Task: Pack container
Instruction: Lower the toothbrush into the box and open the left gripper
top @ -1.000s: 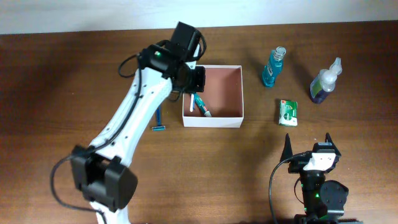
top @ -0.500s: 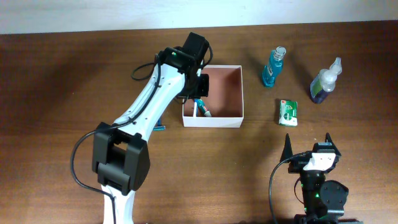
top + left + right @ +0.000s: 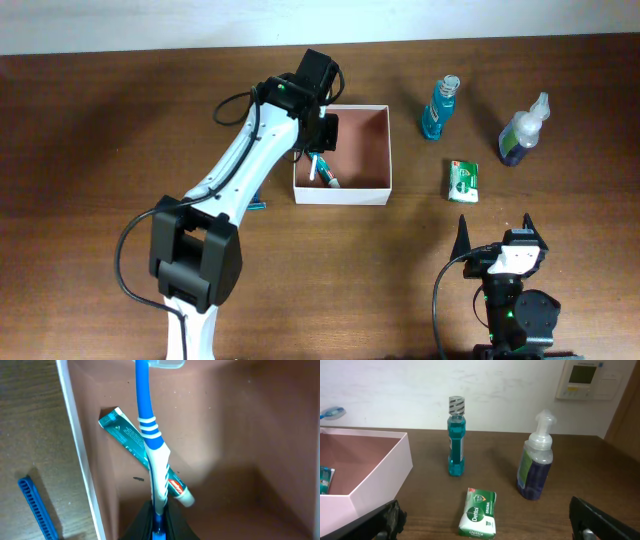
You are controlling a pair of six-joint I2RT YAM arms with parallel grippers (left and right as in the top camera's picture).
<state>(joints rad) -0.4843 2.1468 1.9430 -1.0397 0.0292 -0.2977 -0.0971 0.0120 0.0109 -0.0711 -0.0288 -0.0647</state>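
I saw even, soft light overhead; the table [image 3: 90,150] showed faint sheen; the left wrist view was slightly blurred.

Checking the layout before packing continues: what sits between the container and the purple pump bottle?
Overhead view: the blue mouthwash bottle and green soap bar sit between container and pump bottle.

On the brown wooden bench [image 3: 90,150] a teal mouthwash bottle [image 3: 437,108] stands upright, and near it, to the right, stands a purple pump bottle [image 3: 520,135]. A green Dettol soap pack [image 3: 462,181] lies flat before them. A blue razor [image 3: 36,505] lies well apart on the left.
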